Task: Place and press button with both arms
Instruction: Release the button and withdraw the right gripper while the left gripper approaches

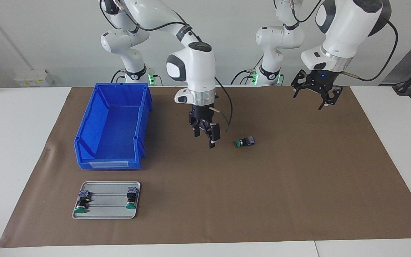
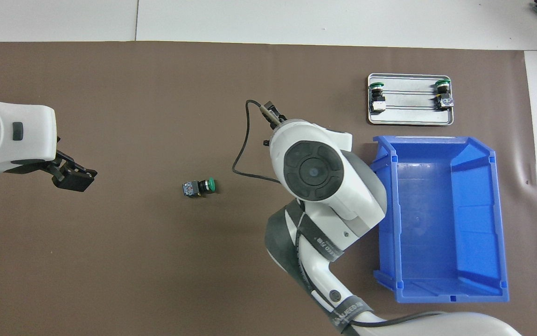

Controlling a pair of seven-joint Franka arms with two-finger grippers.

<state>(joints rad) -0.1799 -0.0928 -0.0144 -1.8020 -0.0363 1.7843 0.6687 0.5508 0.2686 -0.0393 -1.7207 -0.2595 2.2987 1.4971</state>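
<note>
Brown paper mat (image 1: 298, 200): covers the middle of the white table (image 1: 12, 142); everything in play sits on it.
Blue bin (image 1: 114, 125): open-topped, nothing visible inside, toward the right arm's end of the table, near the robots.
Metal tray (image 1: 107, 208): just farther from the robots than the bin; carries two green-capped switches (image 1: 84, 201), one at each end, lying on their sides with caps pointing away from the robots.
Right arm: reaches in beside the bin; right gripper (image 1: 207, 134) hangs tilted over bare mat, fingertips apart, nothing between them.
Left arm: raised over its own end of the mat; left gripper (image 1: 314, 91) pointing almost straight down, jaws apart and empty, waiting.
Button (image 1: 245, 142): loose on the mat about mid-table, between the two grippers, touching neither.
Button axis: lying on its side, long axis running along the table from one arm's end to the other; green cap points toward the right arm's end, black body toward the left arm's end.
Key relation: button lies just to the side of the right gripper, toward the left arm's end; right gripper is clearly the closer, left gripper well apart and higher.
Judgement: button looks freshly set down or about to be picked; a grasp across the black body, square to the long axis, seems the surest hold.
Risk: round cap may let it roll if nudged.
</note>
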